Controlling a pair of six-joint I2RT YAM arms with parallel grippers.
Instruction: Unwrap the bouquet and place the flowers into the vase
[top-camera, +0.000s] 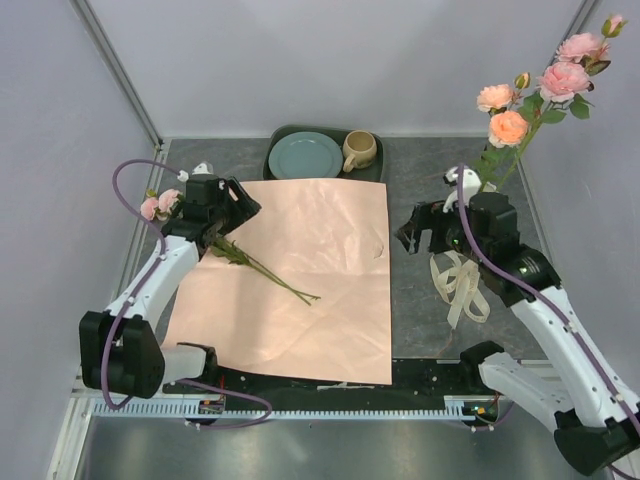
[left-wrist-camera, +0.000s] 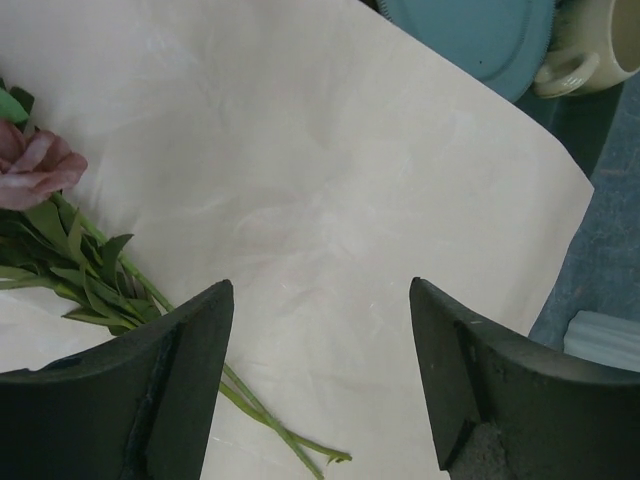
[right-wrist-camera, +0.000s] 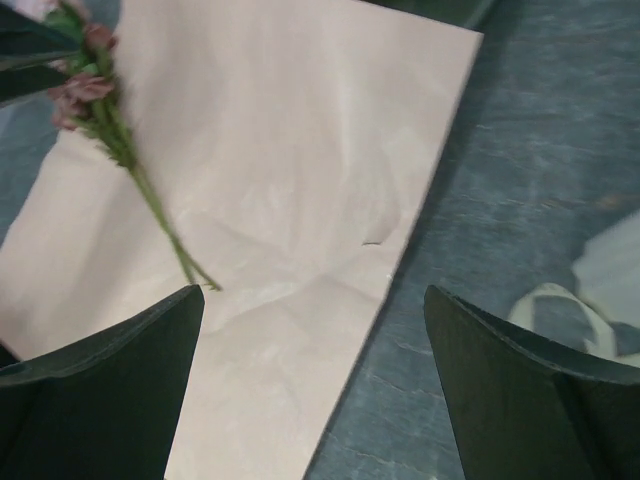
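Observation:
The salmon-pink paper (top-camera: 310, 270) lies unwrapped and flat on the table. Two flowers rest on its left part, their green stems pointing toward the middle and their pink blooms (top-camera: 160, 205) off the left edge. My left gripper (top-camera: 222, 212) hangs open just above those stems; in the left wrist view the gripper (left-wrist-camera: 320, 330) has bare paper between its fingers, and the stems (left-wrist-camera: 255, 400) pass by its left finger. Several roses (top-camera: 545, 90) stand upright at the far right. The vase is hidden behind my right arm. My right gripper (top-camera: 420, 232) is open and empty over the paper's right edge (right-wrist-camera: 400, 260).
A dark tray (top-camera: 280, 140) at the back holds a teal plate (top-camera: 305, 155) and a tan mug (top-camera: 358, 150). The cream ribbon (top-camera: 460, 285) lies loose on the grey table right of the paper. Enclosure walls stand close on both sides.

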